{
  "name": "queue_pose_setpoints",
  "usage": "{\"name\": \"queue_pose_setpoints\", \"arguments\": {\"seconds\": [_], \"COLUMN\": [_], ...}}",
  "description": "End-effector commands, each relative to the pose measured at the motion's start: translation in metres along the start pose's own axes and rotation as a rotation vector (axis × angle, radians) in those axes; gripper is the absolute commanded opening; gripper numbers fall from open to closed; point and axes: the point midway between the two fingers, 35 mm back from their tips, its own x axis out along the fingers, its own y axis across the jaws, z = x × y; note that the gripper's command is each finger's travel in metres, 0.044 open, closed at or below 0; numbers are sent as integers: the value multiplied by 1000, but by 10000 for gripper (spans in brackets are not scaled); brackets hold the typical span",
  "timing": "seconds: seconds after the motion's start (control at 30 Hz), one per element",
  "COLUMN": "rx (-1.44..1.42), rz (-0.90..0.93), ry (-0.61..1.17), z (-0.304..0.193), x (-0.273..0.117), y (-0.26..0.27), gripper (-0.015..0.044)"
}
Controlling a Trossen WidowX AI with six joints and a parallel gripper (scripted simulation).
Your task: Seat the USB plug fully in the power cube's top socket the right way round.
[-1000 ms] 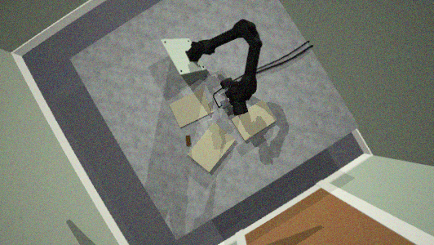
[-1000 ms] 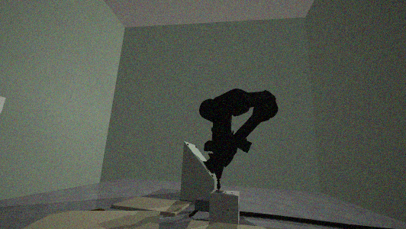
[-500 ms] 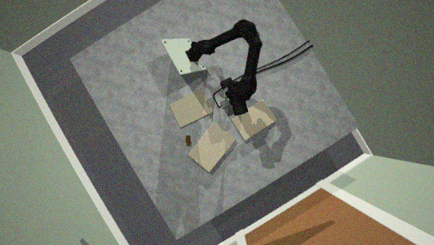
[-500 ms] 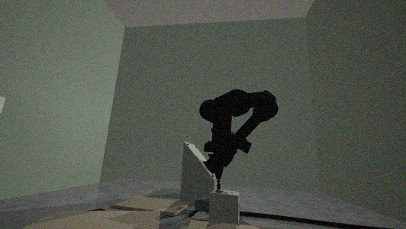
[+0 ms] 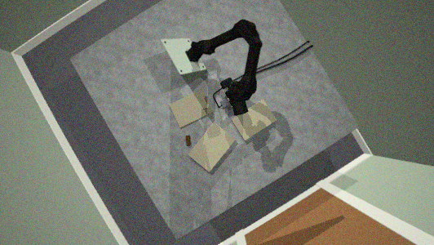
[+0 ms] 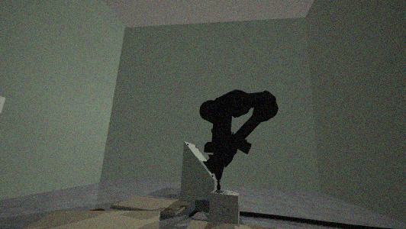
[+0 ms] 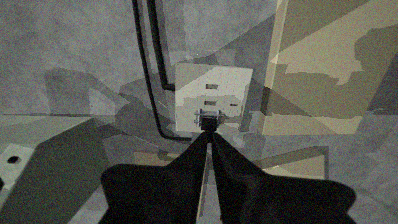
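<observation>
The white power cube (image 7: 212, 87) (image 6: 224, 206) stands on the table, with slots on its top face. In the overhead view the arm hides most of it. My gripper (image 7: 209, 136) (image 6: 218, 184) points straight down over the cube and is shut on the small dark USB plug (image 7: 210, 120), which sits at the cube's top face. I cannot tell how deep the plug sits in the socket. A black cable (image 7: 150, 95) runs from beside the cube across the table.
Three tan sloped blocks (image 5: 188, 109) (image 5: 212, 147) (image 5: 254, 119) lie around the cube. A white angled panel (image 5: 179, 54) (image 6: 195, 168) stands behind it, at the arm's base. A small brown object (image 5: 188, 140) lies left of the blocks. Two black cables (image 5: 285, 57) run off to the right.
</observation>
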Motion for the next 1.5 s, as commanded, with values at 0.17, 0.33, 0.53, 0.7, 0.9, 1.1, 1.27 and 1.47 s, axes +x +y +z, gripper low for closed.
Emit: {"name": "queue_pose_setpoints", "arguments": {"seconds": [0.17, 0.33, 0.53, 0.7, 0.9, 1.1, 1.27, 1.47], "rx": [4, 4, 4, 4, 4, 4, 4, 4], "rz": [1, 1, 1, 1, 1, 1, 1, 1], "ry": [-2, -2, -2, -2, -2, -2, -2, -2], "z": [1, 1, 1, 1, 1, 1, 1, 1], "x": [2, 2, 3, 4, 4, 5, 6, 6], "y": [0, 0, 0, 0, 0, 0, 0, 0], "gripper": [0, 0, 0, 0, 0, 0, 0, 0]}}
